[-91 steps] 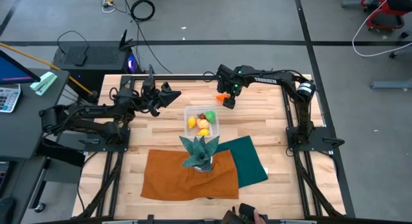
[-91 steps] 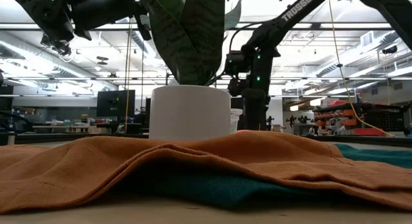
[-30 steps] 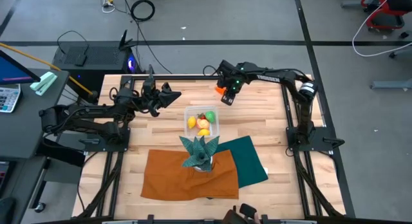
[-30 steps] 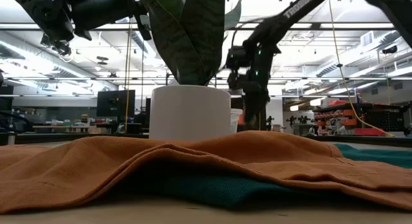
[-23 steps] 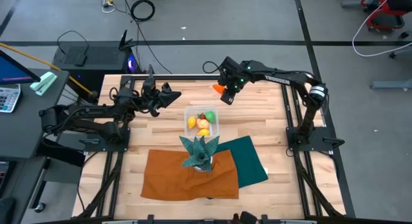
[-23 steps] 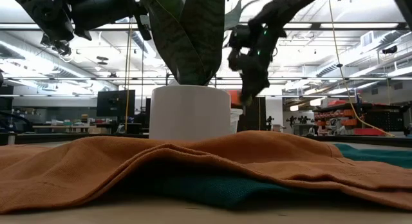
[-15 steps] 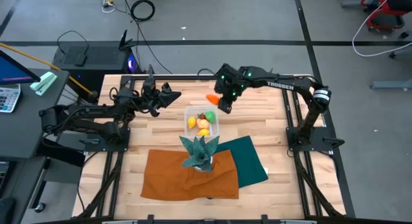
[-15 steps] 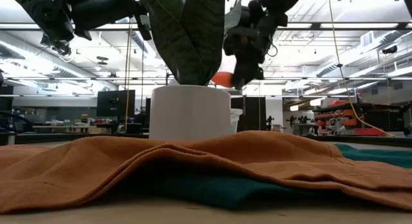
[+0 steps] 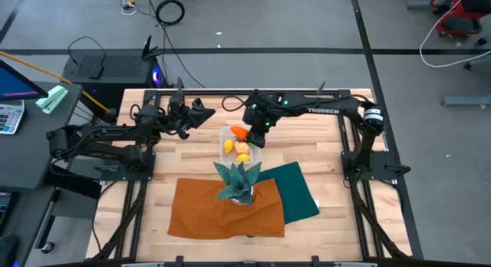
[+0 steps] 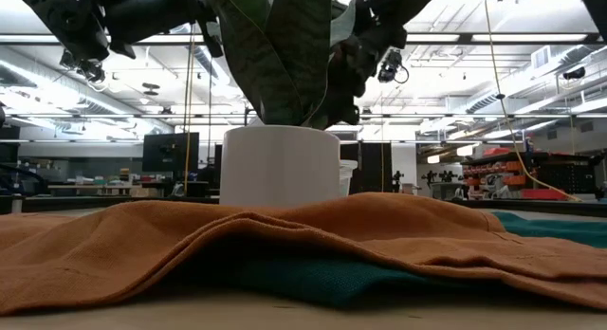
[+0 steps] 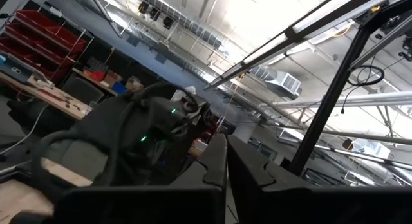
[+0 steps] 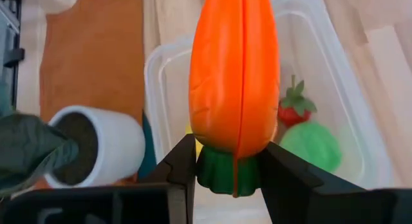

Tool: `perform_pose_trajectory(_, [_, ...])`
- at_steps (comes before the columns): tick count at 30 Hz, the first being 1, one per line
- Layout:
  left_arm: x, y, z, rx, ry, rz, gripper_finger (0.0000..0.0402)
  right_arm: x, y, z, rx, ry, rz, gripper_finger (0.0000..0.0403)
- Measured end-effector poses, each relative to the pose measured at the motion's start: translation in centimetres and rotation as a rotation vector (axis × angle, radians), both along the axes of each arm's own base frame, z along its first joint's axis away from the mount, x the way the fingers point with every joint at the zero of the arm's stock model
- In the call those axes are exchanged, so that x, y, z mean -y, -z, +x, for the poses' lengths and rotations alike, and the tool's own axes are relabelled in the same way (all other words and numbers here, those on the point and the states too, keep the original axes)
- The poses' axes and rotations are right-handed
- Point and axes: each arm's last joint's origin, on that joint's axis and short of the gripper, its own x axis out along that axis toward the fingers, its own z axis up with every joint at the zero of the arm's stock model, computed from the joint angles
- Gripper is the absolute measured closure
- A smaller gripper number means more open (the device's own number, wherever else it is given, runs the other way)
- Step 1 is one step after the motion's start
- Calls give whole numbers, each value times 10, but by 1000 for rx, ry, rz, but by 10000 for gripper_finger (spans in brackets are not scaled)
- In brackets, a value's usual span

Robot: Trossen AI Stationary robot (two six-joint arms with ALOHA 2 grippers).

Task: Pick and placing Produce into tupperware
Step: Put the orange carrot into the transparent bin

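Observation:
My right gripper (image 9: pixel 247 132) hangs over the clear tupperware (image 9: pixel 258 149) at the table's middle, shut on an orange toy carrot (image 12: pixel 235 82). Inside the tupperware lie a red strawberry (image 12: pixel 293 109), a green piece (image 12: pixel 313 144) and yellow pieces (image 9: pixel 229 146). My left gripper (image 9: pixel 209 112) waits shut above the table, left of the tupperware and a little farther back; its wrist view shows the fingers (image 11: pixel 215 169) closed together with nothing between them. My right gripper pinches the carrot's green leafy end (image 12: pixel 228 171) between its two fingers. The orange body sticks out past the fingertips, in line with them. The fingers come slanting down from the table's far right. The carrot is lifted clear, above the tupperware's far left part.
A teal spiky plant in a white pot (image 9: pixel 238 184) stands just on the near side of the tupperware, on an orange cloth (image 9: pixel 222 212). A green cloth (image 9: pixel 298 192) lies to its right. Bare wood lies far right and left.
My right gripper has carried the carrot up off the far part of the table, then toward the table's left and near edges, until it hangs over the tupperware. It first closed on the carrot.

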Motion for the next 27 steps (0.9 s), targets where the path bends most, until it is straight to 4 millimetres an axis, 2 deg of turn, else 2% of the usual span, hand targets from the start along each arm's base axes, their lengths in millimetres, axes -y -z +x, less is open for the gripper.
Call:
perform_pose_trajectory(6, [1,-2,-1,25,5,8,392,3,11,8,19,-26,-9,305])
perform_pose_trajectory(16, [2,-7,-5,49,6,16,376,7,33,22,33,-48,-8,305])
perform_pose_trajectory(27, [2,-15,-14,83,-8,42,392,6,59,30,-14,-90,5,305])
